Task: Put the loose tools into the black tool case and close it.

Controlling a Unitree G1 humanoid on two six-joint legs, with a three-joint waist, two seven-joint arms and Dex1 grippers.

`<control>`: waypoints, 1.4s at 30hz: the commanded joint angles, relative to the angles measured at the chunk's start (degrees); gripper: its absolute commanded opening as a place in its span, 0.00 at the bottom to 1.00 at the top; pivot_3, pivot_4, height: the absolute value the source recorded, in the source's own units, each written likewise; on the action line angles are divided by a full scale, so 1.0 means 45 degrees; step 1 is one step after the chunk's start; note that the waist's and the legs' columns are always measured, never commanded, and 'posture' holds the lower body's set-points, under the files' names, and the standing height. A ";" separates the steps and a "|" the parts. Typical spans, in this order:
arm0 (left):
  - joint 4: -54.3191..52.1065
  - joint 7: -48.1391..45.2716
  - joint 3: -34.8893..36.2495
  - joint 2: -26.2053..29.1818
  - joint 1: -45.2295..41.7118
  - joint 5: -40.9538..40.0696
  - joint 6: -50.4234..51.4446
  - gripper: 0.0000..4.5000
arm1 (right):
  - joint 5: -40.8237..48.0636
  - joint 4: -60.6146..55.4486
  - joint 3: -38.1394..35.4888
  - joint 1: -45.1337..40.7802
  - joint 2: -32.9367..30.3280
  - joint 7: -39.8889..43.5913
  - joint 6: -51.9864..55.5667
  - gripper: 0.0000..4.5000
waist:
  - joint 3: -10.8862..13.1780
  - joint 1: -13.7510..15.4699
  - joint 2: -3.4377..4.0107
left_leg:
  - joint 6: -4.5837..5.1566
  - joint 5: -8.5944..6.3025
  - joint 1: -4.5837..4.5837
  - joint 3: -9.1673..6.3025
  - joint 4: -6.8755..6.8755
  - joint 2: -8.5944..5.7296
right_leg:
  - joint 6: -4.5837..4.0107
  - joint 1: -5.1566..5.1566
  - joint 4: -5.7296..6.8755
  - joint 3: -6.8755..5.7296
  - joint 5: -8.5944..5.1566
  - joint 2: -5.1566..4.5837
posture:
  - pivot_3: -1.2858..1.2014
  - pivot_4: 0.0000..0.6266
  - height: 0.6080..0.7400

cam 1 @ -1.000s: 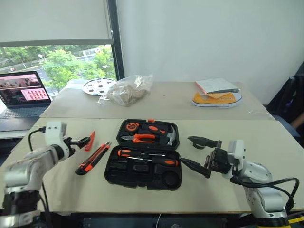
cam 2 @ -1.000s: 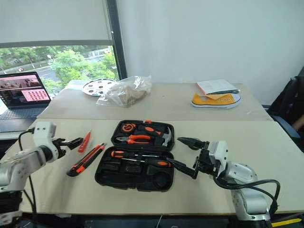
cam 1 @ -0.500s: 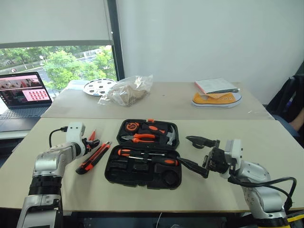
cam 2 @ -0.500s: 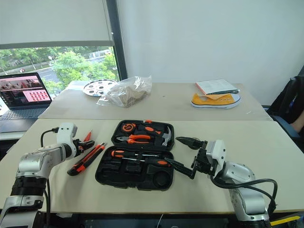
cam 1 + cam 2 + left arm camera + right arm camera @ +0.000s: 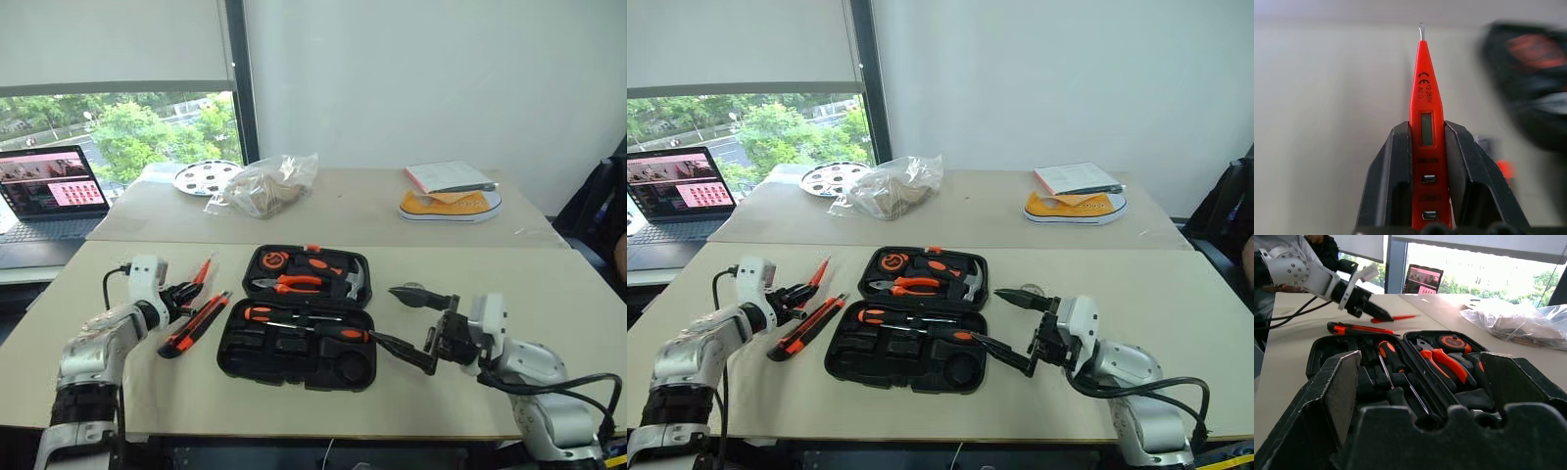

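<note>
Since a second ago the left gripper [image 5: 1427, 196] has closed: its two black fingers, which stood apart beside the small orange tester screwdriver [image 5: 1423, 122] as it lay on the table [image 5: 294, 392], now press its flat sides, and the tester has come off the surface with its tip raised — so the pick looks made, and the job now, I judge, is to carry it to the black tool case [image 5: 297, 354]. The tester is a slim, smooth plastic wedge, tapering from between the jaws to a thin bent metal tip well beyond them, with a small window and two square buttons on the face lying between the pads. The black-and-orange utility knife [image 5: 194, 324], long, flat and narrow, lies on the table just beside the left jaws, towards the case. The case is a textured black clamshell, lying open, with moulded slots; two long screwdrivers [image 5: 304, 326] with rounded orange-and-black handles and thin steel shafts already sit in the near half, pliers [image 5: 290, 285] and a hammer [image 5: 355, 282] in the lid. The right gripper [image 5: 409, 320] hangs with its jaws wide apart and empty — just beside the case's right edge.
</note>
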 commanded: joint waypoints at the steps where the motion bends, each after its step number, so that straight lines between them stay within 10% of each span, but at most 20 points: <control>1: -0.0986 -0.4458 -0.0035 0.1186 -0.0333 -0.1004 -0.1843 0.10 | 0.0591 -0.0682 -0.0757 0.0392 -0.0581 0.0135 0.0183 1.00 | -0.0001 0.0001 0.0001 | 0.0000 0.0000 -0.0004 0.0002 -0.0001 -0.0001 | 0.0000 -0.0001 -0.0004 -0.0001 0.0000 0.0000 | 0.52 0.24 1.00; 7: -0.2190 -0.8557 -0.3578 0.2438 -0.1081 0.0866 -0.3469 0.10 | 0.0885 -0.1011 -0.1157 0.1274 -0.1159 0.0267 0.0358 1.00 | -0.0001 0.0146 0.0003 | 0.0005 -0.0001 -0.0020 0.0005 0.0013 -0.0022 | 0.0010 0.0006 -0.0014 0.0005 -0.0003 -0.0001 | 0.52 0.24 1.00; 15: -0.0588 -0.8063 -0.5959 0.1212 -0.2318 0.3561 -0.5635 0.10 | 0.0861 -0.1681 -0.0828 0.1634 -0.1067 -0.0009 0.0500 1.00 | 0.0003 0.0086 -0.0002 | 0.0019 0.0003 -0.0057 -0.0040 0.0034 -0.0019 | 0.0012 0.0009 -0.0018 0.0048 -0.0003 0.0023 | 0.52 0.24 1.00; 42: 0.1399 -0.7722 -0.7386 0.0982 -0.3139 0.6152 -0.7035 0.10 | 0.0821 -0.1840 -0.0725 0.1791 -0.1085 -0.0124 0.0535 1.00 | 0.0001 0.0185 -0.0003 | 0.0082 -0.0012 -0.0051 -0.0065 0.0090 -0.0024 | 0.0044 0.0033 -0.0021 0.0030 0.0008 0.0006 | 0.52 0.24 1.00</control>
